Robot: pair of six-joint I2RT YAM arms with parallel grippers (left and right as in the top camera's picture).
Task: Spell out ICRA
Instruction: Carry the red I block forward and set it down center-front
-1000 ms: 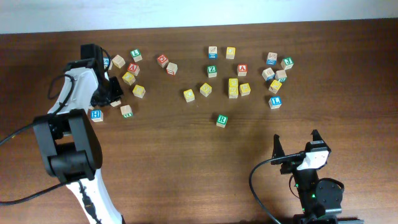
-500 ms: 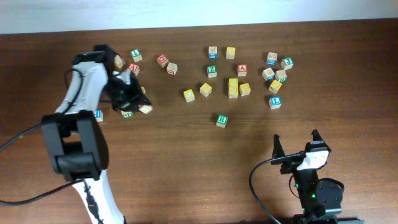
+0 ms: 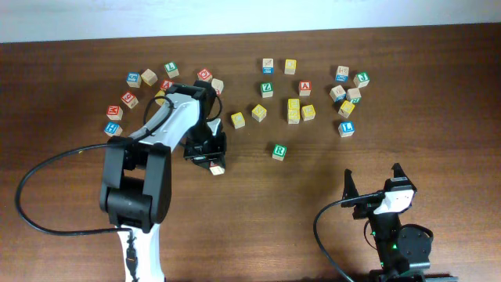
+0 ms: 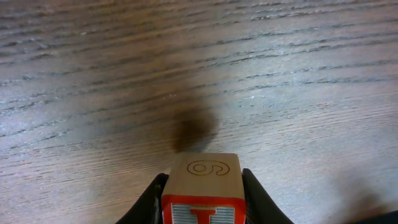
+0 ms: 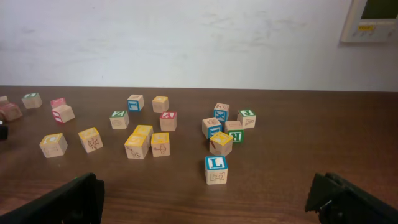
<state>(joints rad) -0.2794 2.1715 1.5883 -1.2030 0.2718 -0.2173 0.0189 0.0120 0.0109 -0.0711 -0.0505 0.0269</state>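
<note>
Left gripper sits left of centre in the overhead frame, pinching the small red-faced "I" wooden cube. In the left wrist view this cube is at bottom centre. It is clamped between the two black fingers, with the red "I" face toward the camera and a plain wood face with a circled mark on top. Whether it touches the dark wooden table or is just above it is unclear; a dark shadow lies right behind it.

Green "R" wooden cube is alone at frame centre, to the right of the held cube and apart from it. Red "A" wooden cube is in the upper-centre cluster, well apart from the left gripper, and a second red "A" cube is at upper left. Yellow-faced wooden cubes lie between the arm and that cluster, their letters too small to read. Blue "L" cube is right of centre.

Right gripper is at lower right, fingers spread wide, holding nothing and far from every cube.
</note>
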